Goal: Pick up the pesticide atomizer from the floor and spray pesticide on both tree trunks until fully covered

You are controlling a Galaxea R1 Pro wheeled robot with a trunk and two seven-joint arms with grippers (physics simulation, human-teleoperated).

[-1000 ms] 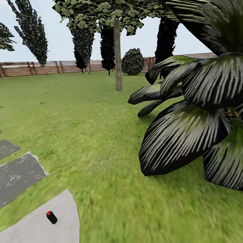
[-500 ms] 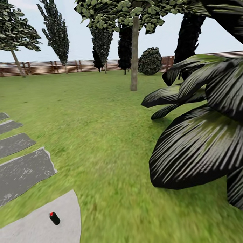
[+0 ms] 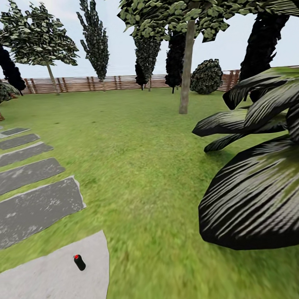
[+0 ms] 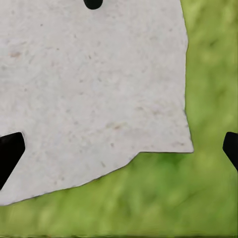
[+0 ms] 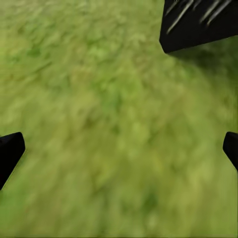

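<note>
Two grippers spread wide and empty, atomizer standing on a pale slab.

The atomizer [image 3: 79,262] is seen small, nozzle detail unclear; only its dark end [image 4: 92,3] is caught, cut off, above the left gripper [image 4: 119,148]. Lawn [image 5: 99,124] is seen under the right gripper [image 5: 119,148], with a palm frond [image 3: 259,197] cropped.

Small black cylindrical atomizer with a red cap [image 3: 79,262], standing upright on the pale grey paving slab [image 3: 42,282], near its grass edge.
</note>
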